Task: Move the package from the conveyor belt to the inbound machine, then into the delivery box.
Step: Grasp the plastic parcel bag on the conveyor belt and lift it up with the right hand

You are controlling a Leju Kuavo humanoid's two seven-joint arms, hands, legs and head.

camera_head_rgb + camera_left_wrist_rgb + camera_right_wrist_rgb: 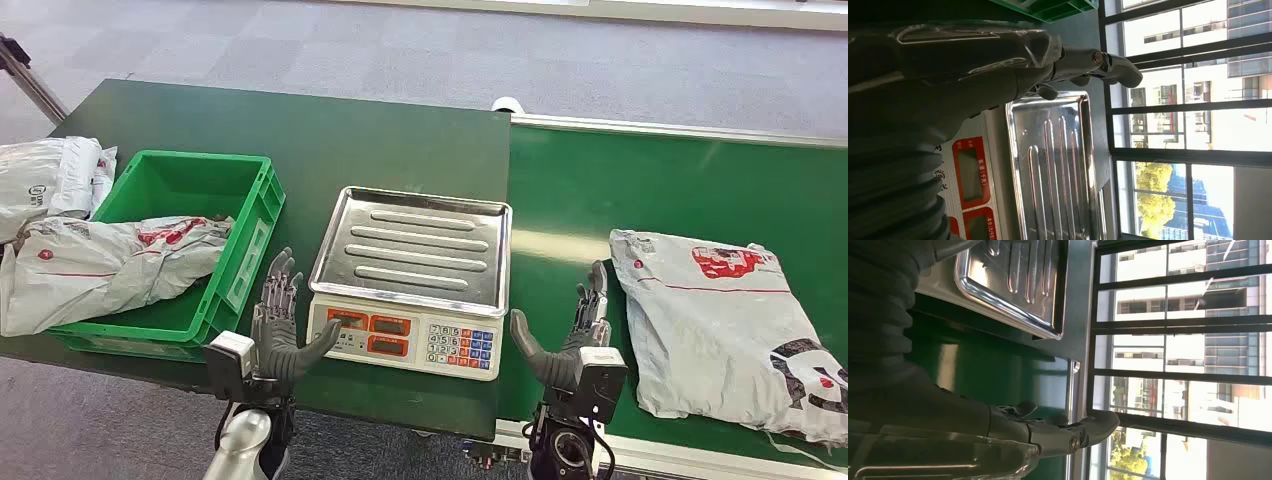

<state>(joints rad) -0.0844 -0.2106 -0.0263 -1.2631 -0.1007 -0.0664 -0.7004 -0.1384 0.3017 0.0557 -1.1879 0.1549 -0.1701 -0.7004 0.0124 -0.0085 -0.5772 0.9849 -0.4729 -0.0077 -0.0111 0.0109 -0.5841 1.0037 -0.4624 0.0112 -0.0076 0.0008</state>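
Nearest the camera, both hands are raised at the front edge of the bench [300,130], palms turned toward each other on either side of the scale. Nothing is held by the left hand [278,325]; its fingers [280,280] are extended and slightly apart, with the thumb angled toward the scale's front panel. Nothing is held by the right hand [570,340] either, its fingers [595,290] being stretched upward and the thumb spread wide toward the keypad. In the left wrist view the left hand [998,65] is seen extended above the scale's tray, and in the right wrist view the right hand [1048,432] is seen open over the green belt.

Between the hands the scale [410,340] is set, with red displays, a coloured keypad and a ribbed steel tray [420,245] on top. The package [720,320], a grey mailing bag with red and black print, lies flat on the conveyor belt [570,190], just to the right of the right hand and not touched by it. To the left of the scale a green crate [250,220] is placed, with a grey bag [100,265] draped over its left rim. Another grey bag [45,175] lies on the bench beyond the crate's left side.
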